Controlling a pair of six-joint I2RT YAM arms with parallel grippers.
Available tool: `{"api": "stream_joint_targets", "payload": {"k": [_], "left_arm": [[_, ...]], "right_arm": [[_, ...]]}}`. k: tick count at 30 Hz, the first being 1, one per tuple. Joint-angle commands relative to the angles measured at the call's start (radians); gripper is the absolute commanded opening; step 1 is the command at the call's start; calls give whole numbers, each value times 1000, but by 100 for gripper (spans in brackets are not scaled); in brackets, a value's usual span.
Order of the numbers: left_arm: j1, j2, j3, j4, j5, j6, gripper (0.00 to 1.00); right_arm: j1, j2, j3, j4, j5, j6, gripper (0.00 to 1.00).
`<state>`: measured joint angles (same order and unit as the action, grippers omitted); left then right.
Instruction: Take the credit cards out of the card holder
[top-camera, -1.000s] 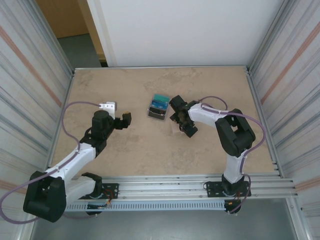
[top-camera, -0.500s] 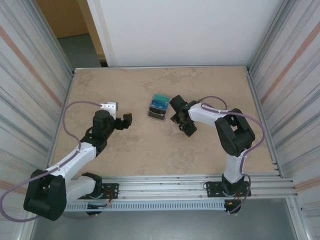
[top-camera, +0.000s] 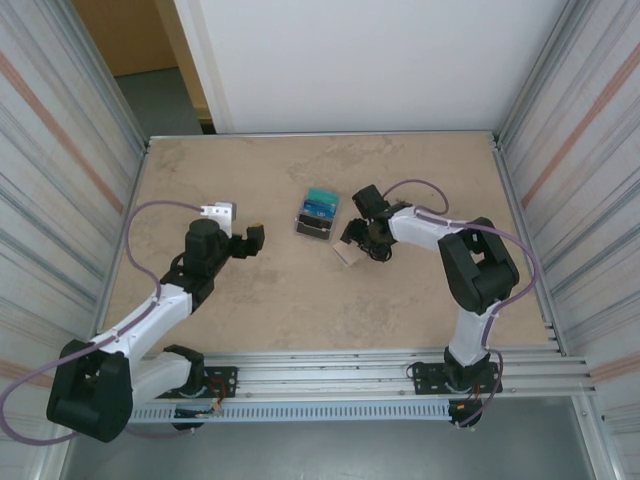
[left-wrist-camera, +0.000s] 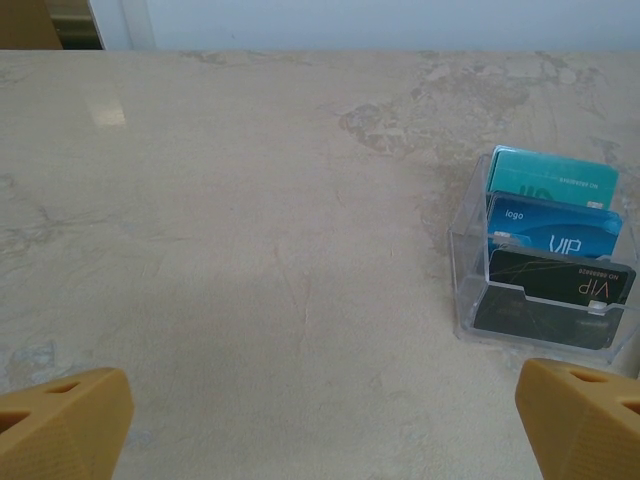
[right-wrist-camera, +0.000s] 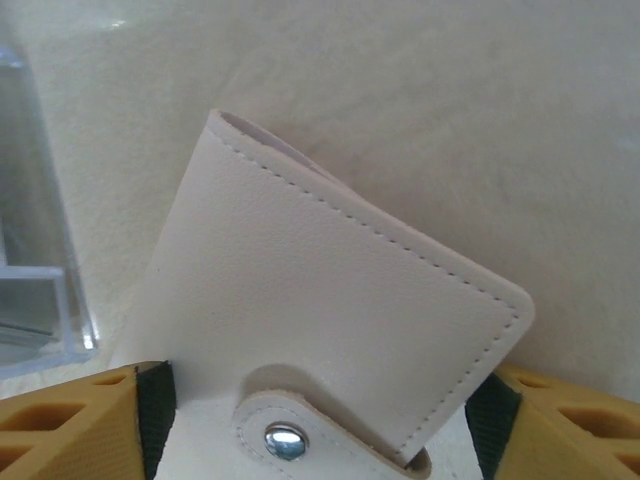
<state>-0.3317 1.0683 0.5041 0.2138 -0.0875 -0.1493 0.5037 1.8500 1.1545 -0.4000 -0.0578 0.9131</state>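
Jaws of the right gripper (right-wrist-camera: 318, 428) clasp the card holder (right-wrist-camera: 330, 270) by its two side edges, low in the right wrist frame, tilted, with its snap tab (right-wrist-camera: 340, 410) fastened; the left gripper (left-wrist-camera: 320, 425) stands wide open and empty. On so slight a bite the soft holder could buckle or swivel out. The clear stand (right-wrist-camera: 35, 260) with the credit cards (left-wrist-camera: 552, 255) sits just beside the lower-left finger, so a sideways move could knock it.

The bench (top-camera: 250, 290) and a clear stand (left-wrist-camera: 468, 270)
The stand sits mid-bench; ribbed metal walls (top-camera: 60, 150) flank the beige top, a white panel (top-camera: 370, 60) behind.
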Motion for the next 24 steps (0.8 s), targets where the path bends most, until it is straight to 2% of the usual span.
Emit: {"api": "stream_joint_targets", "payload": {"k": [1,4,8,11,15,19,22,24], "left_arm": [[-8,-22,32,-8,-7,25,99],[-11,-17,34,-7,-10,23,99],[-16,0,43,-7,-10,24,99],[-22,11,51,-7,-10,28,99],[-29,19,56,-5,-14,33,99],[-30,17,57,-16,-20,37,99],[-30,16,57,-17,-24,39,99],[-30,16,57,-17,-25,39,99]], "right_arm": [[-53,22,-23,128,-85,-161,75],[-86,-19,-73,184,-118,-156,75],[-101,-47,-108,237,-164,-133,81],[-99,-43,-116,253,-174,-98,79],[-101,-30,-128,297,-190,-69,66],[-105,-24,-132,312,-196,-66,57],[-111,-27,-133,323,-205,-62,45],[-113,-33,-137,326,-208,-63,34]]}}
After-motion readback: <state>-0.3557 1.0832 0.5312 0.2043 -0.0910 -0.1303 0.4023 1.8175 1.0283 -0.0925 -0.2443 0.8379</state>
